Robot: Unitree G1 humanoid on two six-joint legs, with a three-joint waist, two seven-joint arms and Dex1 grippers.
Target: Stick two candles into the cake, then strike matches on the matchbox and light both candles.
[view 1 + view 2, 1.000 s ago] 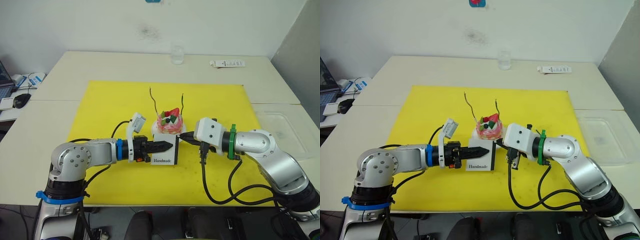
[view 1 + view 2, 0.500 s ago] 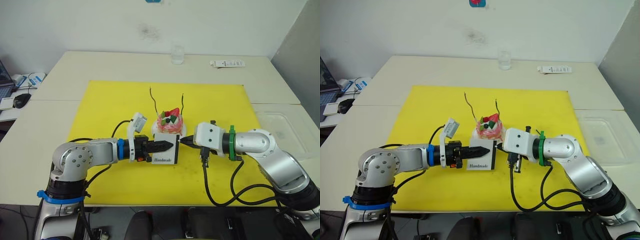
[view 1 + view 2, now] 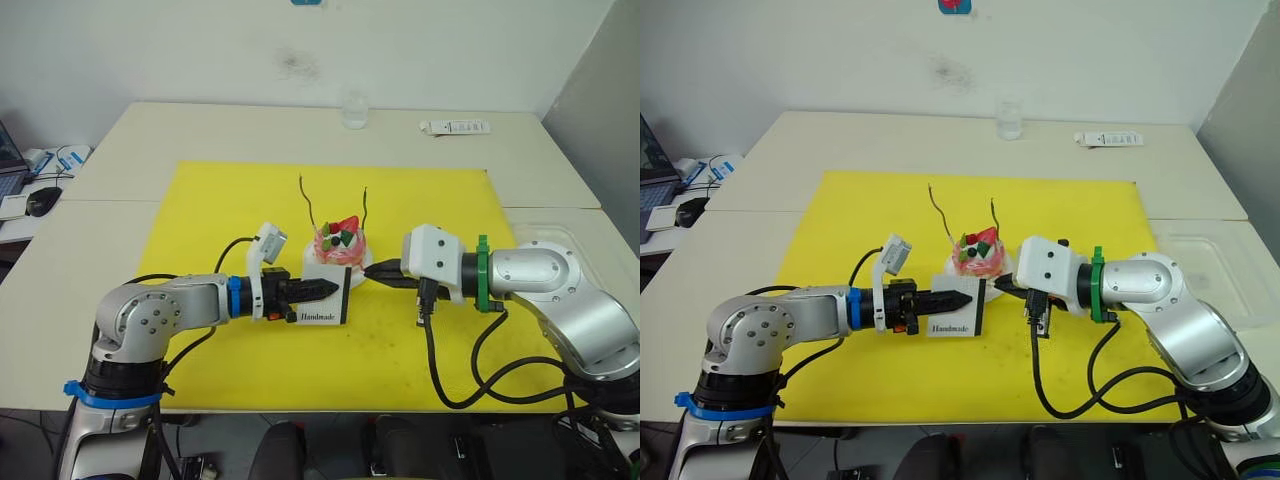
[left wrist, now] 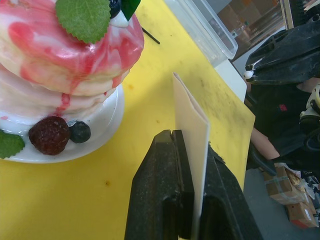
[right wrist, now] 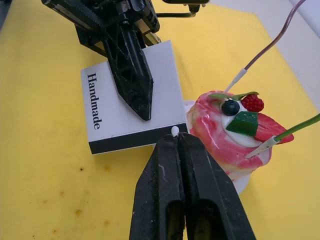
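Observation:
The pink cake sits on its white plate in the middle of the yellow mat. Both wavy candles stand in it, one on the left and one on the right. My left gripper is shut on the white "Handmade" matchbox and holds it on edge just in front of the cake. My right gripper is shut on a match whose white tip pokes out close to the matchbox's dark side edge. No flame shows.
A thin dark stick lies on the mat to the right of the cake. A glass and a white packet stand at the table's far edge. A clear tray lies right of the yellow mat. A mouse is at far left.
My right gripper rose slightly near the matchbox's side edge with the match. The left gripper and matchbox shifted slightly left.

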